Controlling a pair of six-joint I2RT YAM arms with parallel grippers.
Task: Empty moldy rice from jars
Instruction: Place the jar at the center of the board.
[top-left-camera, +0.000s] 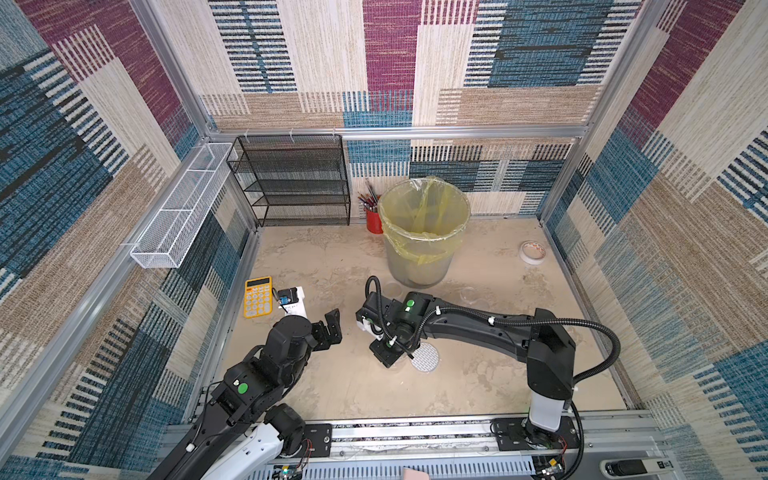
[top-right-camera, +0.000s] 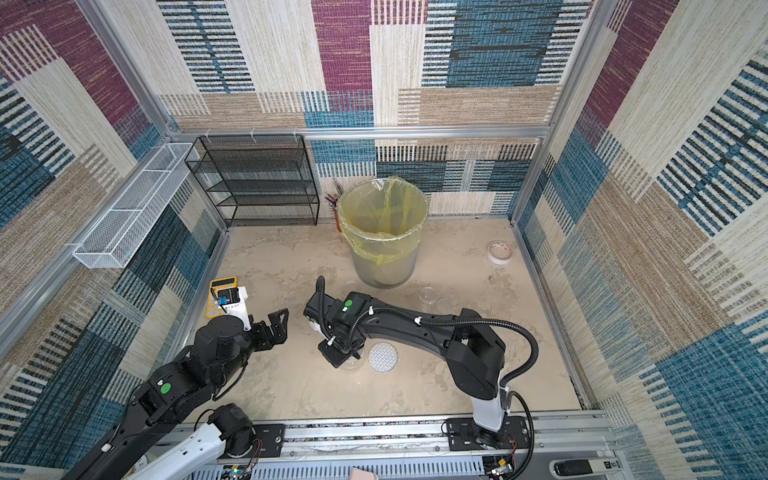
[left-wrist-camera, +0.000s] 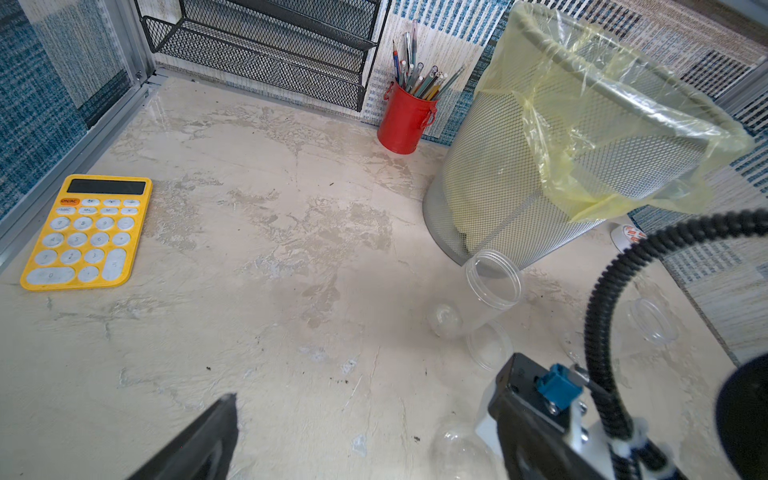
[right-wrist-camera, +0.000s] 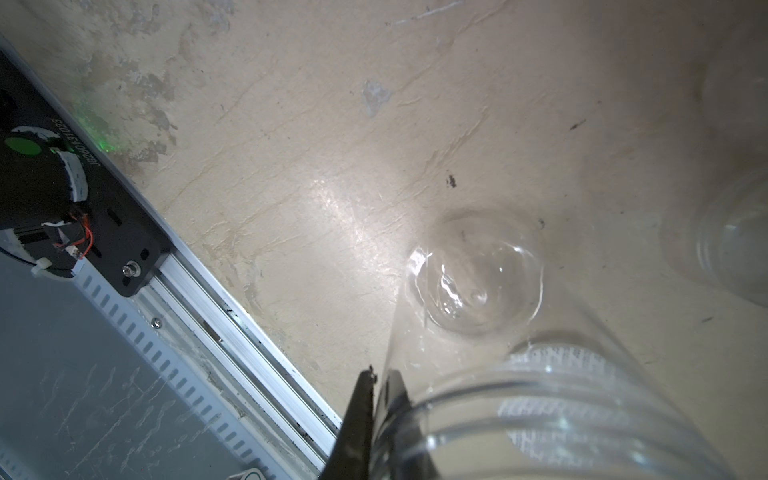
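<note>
at table (top-left-camera: 457, 390) centre, your right gripper (right-wrist-camera: 380, 384) pinches wall of clear jar (right-wrist-camera: 540, 415), beside white grid lid (top-left-camera: 424, 358); your left gripper (top-left-camera: 332, 328) gapes wide, holding nothing.

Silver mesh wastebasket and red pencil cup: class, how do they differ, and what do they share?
The silver mesh wastebasket is far larger than the red pencil cup. The wastebasket's walls are mesh; the cup's are solid. A yellow plastic bag lines the wastebasket; pencils fill the cup. Both stand upright by the back wall.
</note>
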